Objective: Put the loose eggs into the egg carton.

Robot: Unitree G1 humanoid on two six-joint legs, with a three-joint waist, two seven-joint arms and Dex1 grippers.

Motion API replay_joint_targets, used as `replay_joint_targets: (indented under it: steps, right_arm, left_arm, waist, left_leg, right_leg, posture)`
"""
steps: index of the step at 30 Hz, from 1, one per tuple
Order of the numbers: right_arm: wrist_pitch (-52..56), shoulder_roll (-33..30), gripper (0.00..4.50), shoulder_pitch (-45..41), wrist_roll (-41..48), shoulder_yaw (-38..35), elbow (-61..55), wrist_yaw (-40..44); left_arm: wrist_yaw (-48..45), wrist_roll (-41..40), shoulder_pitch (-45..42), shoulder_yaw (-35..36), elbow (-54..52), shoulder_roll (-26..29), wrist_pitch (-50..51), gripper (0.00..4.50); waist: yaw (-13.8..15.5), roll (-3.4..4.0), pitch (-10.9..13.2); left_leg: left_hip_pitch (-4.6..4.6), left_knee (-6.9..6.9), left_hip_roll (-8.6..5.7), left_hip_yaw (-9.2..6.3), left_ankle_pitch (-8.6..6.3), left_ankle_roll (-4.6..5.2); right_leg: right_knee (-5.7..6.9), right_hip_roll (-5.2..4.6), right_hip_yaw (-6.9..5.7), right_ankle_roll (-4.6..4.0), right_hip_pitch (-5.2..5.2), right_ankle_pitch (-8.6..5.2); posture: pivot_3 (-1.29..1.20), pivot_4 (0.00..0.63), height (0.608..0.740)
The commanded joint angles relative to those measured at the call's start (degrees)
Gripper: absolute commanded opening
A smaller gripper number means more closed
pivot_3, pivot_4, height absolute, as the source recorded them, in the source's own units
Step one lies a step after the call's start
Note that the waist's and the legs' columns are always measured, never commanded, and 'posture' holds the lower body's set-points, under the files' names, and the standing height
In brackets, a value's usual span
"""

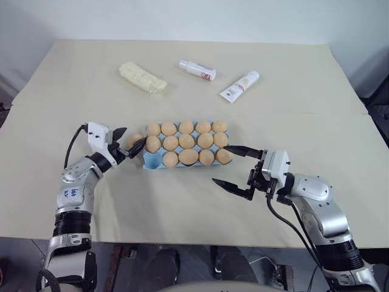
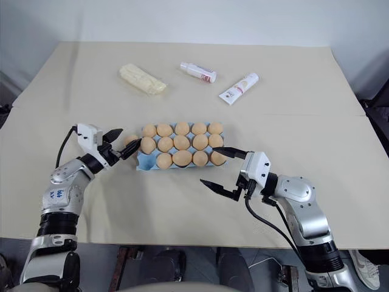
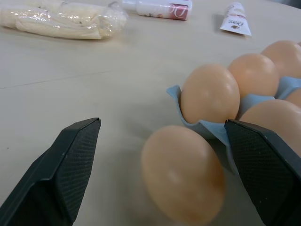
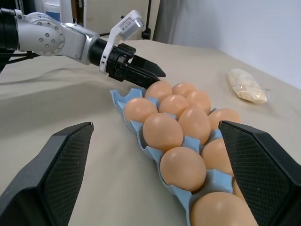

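Note:
The light blue egg carton (image 1: 152,160) lies mid-table and is packed with tan eggs, apart from one bare cup at its front left corner. One loose egg (image 1: 134,140) rests on the table against the carton's left end. My left gripper (image 1: 129,140) is open, level, with a finger on each side of that egg. In the left wrist view the egg (image 3: 183,174) lies between the fingers (image 3: 66,174), nearer one of them. My right gripper (image 1: 220,164) hangs open just off the carton's front right corner, holding nothing.
At the back of the table lie a pale yellow lumpy block (image 1: 142,77), a white bottle (image 1: 198,70) and a white tube (image 1: 239,86). Bare tabletop stretches in front of the carton to the near edge (image 1: 182,240).

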Motion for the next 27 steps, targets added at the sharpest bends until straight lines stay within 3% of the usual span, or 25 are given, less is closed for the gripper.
replay_joint_targets:
  steps: [1,4,11,20,27]
  right_arm:
    - [-0.68,-0.03,4.5,0.37,0.21,-0.95,-2.11,-0.86]
    - [-0.7,-0.08,4.5,0.39,0.28,-0.83,-2.1,-0.97]
    - [-0.63,-0.07,4.5,0.15,0.41,-0.51,-2.0,-0.94]
    - [-0.52,0.14,4.5,-0.21,0.48,-0.12,-1.73,-0.73]
    - [-0.61,0.4,4.5,-0.38,0.37,0.11,-1.5,-0.8]
  left_arm:
    - [0.72,1.15,0.45,0.27,1.26,0.75,-0.19,4.31]
    - [0.95,0.87,0.65,0.34,1.42,0.52,0.05,3.64]
    - [1.14,-0.63,3.03,1.64,-2.28,0.93,1.33,1.58]
    - [0.1,-1.1,6.4,1.77,-8.52,2.49,3.2,1.58]
    - [1.75,-0.49,6.84,2.99,-6.33,4.07,3.79,1.58]
  waist:
    - [-0.02,0.0,0.0]
    - [-0.08,0.0,0.0]
    - [-0.13,0.0,0.0]
    - [0.0,0.0,0.0]
    - [-0.07,0.0,0.0]
  left_leg:
    - [0.02,0.0,0.0,0.0,0.01,-0.01]
    - [0.08,0.0,0.0,0.0,0.04,-0.03]
    - [0.19,0.0,0.0,0.0,0.09,-0.03]
    - [0.19,-0.03,0.0,0.0,0.09,-0.03]
    - [0.19,-0.04,0.01,0.0,0.08,-0.02]
  right_leg:
    - [0.03,0.0,0.0,0.0,0.0,0.0]
    - [0.11,0.0,0.02,-0.02,0.03,0.01]
    - [0.34,0.0,0.03,-0.09,0.03,0.05]
    - [0.29,-0.01,0.04,-0.09,0.03,0.05]
    - [0.26,-0.01,0.04,-0.1,0.04,0.05]
  posture:
    - [0.0,0.15,0.74]
    - [0.0,0.15,0.74]
    - [0.0,0.15,0.74]
    - [0.0,0.15,0.74]
    - [0.0,0.15,0.74]
